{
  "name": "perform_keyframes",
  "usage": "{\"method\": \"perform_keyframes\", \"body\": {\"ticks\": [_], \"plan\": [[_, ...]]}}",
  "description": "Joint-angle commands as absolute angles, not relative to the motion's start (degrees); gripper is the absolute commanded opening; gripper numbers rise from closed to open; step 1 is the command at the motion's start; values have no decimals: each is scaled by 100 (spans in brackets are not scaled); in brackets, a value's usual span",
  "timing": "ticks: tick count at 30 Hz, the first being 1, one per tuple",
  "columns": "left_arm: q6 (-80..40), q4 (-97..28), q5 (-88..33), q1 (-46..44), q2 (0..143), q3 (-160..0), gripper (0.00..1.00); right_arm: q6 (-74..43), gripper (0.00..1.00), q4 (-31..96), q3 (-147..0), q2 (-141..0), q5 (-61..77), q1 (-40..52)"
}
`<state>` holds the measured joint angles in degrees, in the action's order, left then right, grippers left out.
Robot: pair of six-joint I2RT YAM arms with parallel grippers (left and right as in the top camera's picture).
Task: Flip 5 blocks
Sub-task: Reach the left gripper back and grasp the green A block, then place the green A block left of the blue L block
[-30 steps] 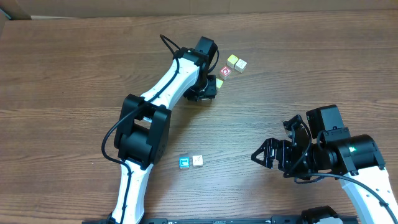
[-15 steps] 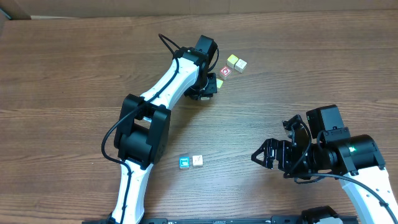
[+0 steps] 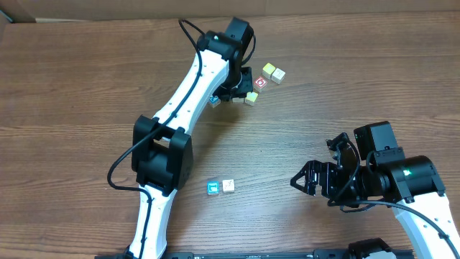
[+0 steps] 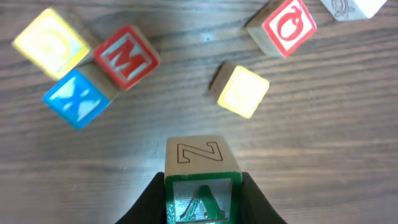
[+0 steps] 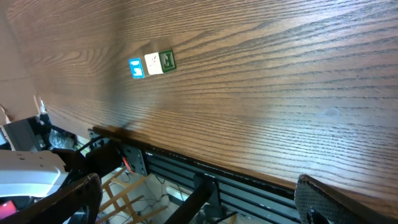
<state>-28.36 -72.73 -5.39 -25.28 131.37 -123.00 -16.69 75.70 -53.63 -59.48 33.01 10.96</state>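
Left gripper (image 4: pixel 202 202) is clamped on the green-A block (image 4: pixel 202 180), a dark finger on each side. The cube sits square in the grip, A face to the wrist lens, N face on top reading upright, below and right of the red M block (image 4: pixel 126 57). The right gripper (image 5: pixel 199 199) hangs well away from the M block, jaws spread wide.

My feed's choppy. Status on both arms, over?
Left gripper shut on wooden cube with green A face. Right gripper open, empty. Yellow-faced wooden cube just ahead, apart.
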Motion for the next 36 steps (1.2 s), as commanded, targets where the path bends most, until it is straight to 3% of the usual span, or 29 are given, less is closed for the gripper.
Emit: {"method": "perform_keyframes", "body": {"ticks": [1, 18, 27, 36], "plan": [[-2829, -7736, -183, -2499, 12890, -12492, 7, -1621, 100, 7557, -5446, -5927, 3306, 1129], [-2976, -9166, 469, -2810, 10794, -11900, 5, -1623, 100, 7557, -5446, -5927, 3138, 1129], [-3577, -8130, 602, -3006, 8921, -9002, 5, -1621, 100, 7566, -5446, -5927, 3138, 1129], [-4014, -6552, -351, -3004, 6720, -5343, 4, -1623, 100, 7555, -5446, -5927, 3138, 1129]]}}
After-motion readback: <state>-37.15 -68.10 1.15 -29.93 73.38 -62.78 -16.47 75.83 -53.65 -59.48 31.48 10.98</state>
